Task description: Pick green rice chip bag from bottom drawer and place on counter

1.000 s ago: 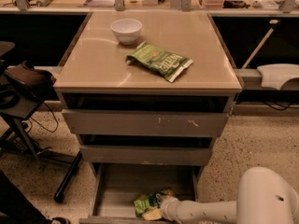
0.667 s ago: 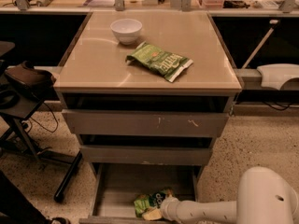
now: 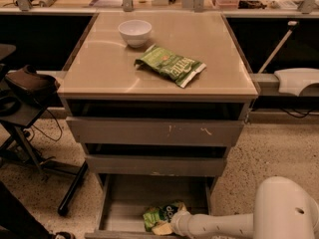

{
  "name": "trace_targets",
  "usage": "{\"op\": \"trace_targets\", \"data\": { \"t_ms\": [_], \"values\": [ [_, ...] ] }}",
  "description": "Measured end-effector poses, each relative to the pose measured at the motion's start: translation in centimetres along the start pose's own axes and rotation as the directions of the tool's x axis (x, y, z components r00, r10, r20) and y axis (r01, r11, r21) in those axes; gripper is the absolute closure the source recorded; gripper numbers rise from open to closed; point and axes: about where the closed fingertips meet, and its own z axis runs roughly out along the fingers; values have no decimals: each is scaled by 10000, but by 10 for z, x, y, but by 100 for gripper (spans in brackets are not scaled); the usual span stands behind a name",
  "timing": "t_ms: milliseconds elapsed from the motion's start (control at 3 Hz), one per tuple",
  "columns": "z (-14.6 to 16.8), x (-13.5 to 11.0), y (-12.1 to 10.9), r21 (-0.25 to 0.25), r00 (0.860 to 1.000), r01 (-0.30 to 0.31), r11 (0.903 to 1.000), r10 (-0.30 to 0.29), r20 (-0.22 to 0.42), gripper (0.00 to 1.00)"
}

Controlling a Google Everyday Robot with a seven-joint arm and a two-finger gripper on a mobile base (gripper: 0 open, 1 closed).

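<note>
The green rice chip bag (image 3: 160, 215) lies on the floor of the open bottom drawer (image 3: 130, 199), near its front edge. My white arm reaches in from the lower right and my gripper (image 3: 172, 225) is at the bag's right end, touching it. The beige counter (image 3: 104, 63) tops the grey cabinet above.
A white bowl (image 3: 134, 32) and a longer flat green bag (image 3: 170, 65) lie on the counter. Two upper drawers (image 3: 154, 131) stand slightly pulled out above the bottom one. A black chair base (image 3: 37, 153) stands at the left. A white object (image 3: 296, 79) sits at the right.
</note>
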Motion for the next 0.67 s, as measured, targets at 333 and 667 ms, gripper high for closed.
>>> {"op": "trace_targets", "data": {
  "t_ms": [333, 667],
  "values": [
    [-22, -45, -47, 1379, 9959, -556, 9889, 452, 778, 0],
    [-22, -45, -47, 1380, 9959, -557, 9889, 452, 777, 0]
  ]
}}
